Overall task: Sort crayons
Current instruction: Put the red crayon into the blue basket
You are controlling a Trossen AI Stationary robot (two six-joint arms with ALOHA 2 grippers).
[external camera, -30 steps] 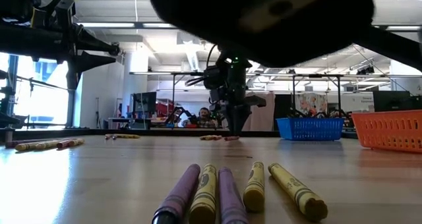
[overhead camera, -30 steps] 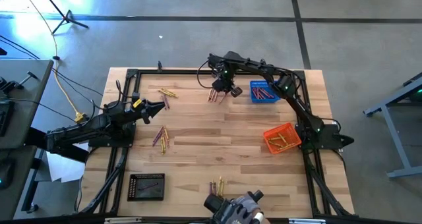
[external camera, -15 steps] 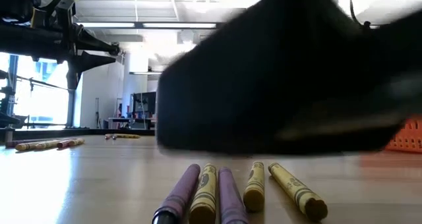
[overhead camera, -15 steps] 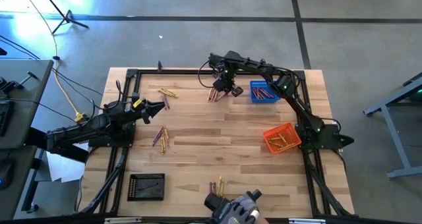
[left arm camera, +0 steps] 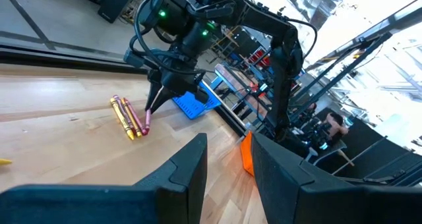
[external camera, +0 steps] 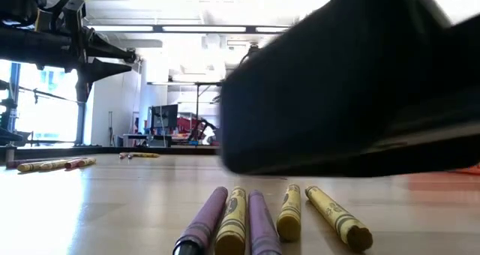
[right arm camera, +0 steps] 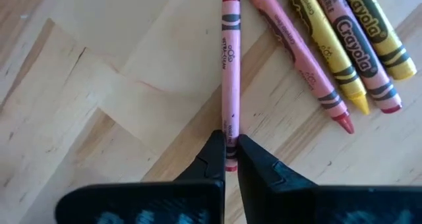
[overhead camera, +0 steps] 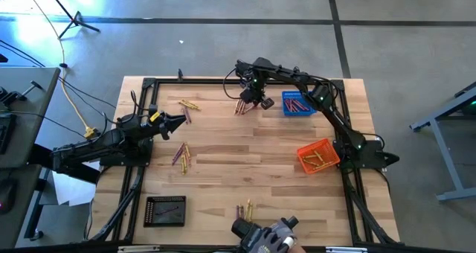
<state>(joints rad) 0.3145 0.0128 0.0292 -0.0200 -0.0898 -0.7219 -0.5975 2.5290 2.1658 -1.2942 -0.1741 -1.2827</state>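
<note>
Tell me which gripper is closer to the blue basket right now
Right. The right gripper sits just beside the blue basket, shut on a pink crayon. The left gripper hovers far across the table, open.

I see a pink-red crayon (right arm camera: 228, 85) pinched at its lower end between the right hand (right arm camera: 228, 159) tips, its paper label intact, tilted up from the worktop (overhead camera: 245, 145). Just beside it lie four more crayons (right arm camera: 343, 46): one pink, two yellow, one maroon, roughly parallel. Another cluster (overhead camera: 182, 156) of yellow and purple ones lies left of centre, a small group (overhead camera: 188, 106) sits further back, and five (external camera: 262, 217), purple and yellow, lie side by side at the near edge.
</note>
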